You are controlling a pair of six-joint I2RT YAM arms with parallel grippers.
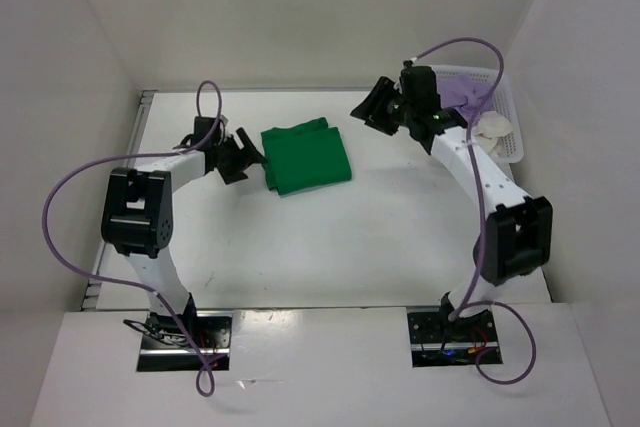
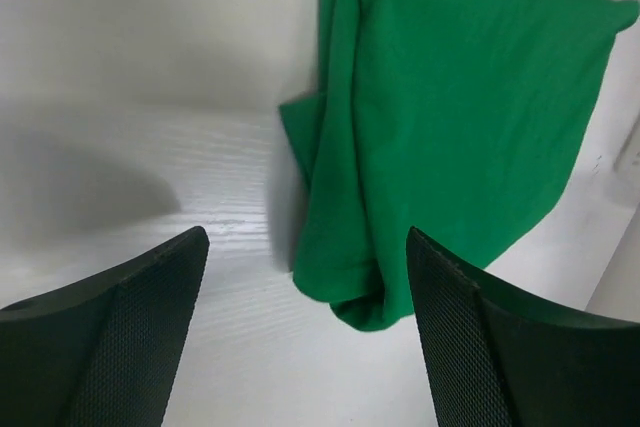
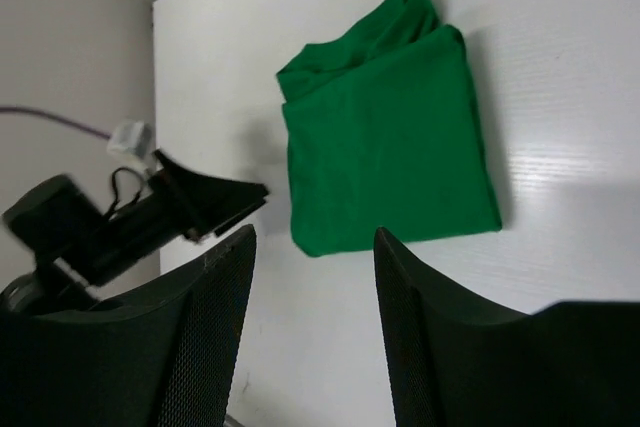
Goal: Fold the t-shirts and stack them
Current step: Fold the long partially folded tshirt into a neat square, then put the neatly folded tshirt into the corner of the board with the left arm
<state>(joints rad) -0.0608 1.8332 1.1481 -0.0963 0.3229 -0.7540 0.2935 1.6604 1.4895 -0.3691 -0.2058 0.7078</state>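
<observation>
The green t-shirt (image 1: 305,158) lies folded in a rough square on the white table, at the middle back. It also shows in the left wrist view (image 2: 450,117) and in the right wrist view (image 3: 385,132). My left gripper (image 1: 250,155) is open and empty, just left of the shirt's edge. My right gripper (image 1: 375,110) is open and empty, above the table right of the shirt. The lavender-purple t-shirt (image 1: 462,90) and the cream-white t-shirt (image 1: 494,128) lie crumpled in the white basket (image 1: 512,107) at the back right.
White walls close the table on the left, back and right. The left gripper (image 3: 200,202) shows in the right wrist view beside the shirt. Purple cables loop off both arms.
</observation>
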